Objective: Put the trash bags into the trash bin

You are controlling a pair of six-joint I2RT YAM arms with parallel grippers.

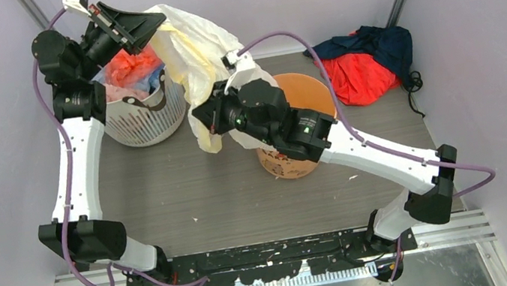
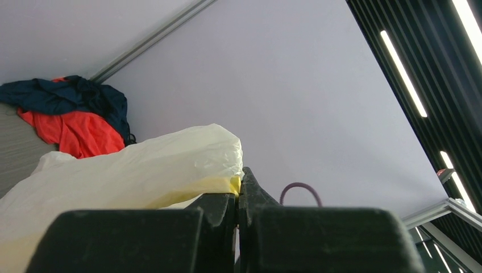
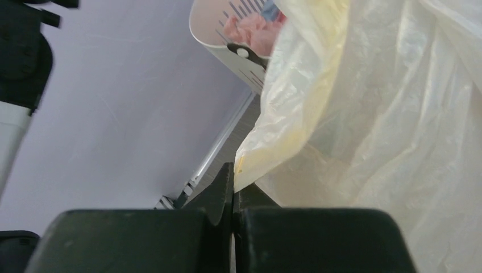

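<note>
I see the pale-yellow trash bag (image 1: 195, 53) hanging above the desk, draped from above the white basket (image 1: 145, 123) down beside the orange trash bin (image 1: 288, 164), not inside it. My left pincer (image 1: 158, 20) pinches its top corner; my right pincer (image 1: 201, 117) is clenched on a lower edge.

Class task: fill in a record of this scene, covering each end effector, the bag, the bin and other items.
left end effector: shut on trash bag, top edge
right end effector: shut on its lower edge
bag position: hanging between them, beside bin
trash bin: upright, under right arm
others: white basket back left; cloth heap back right
</note>
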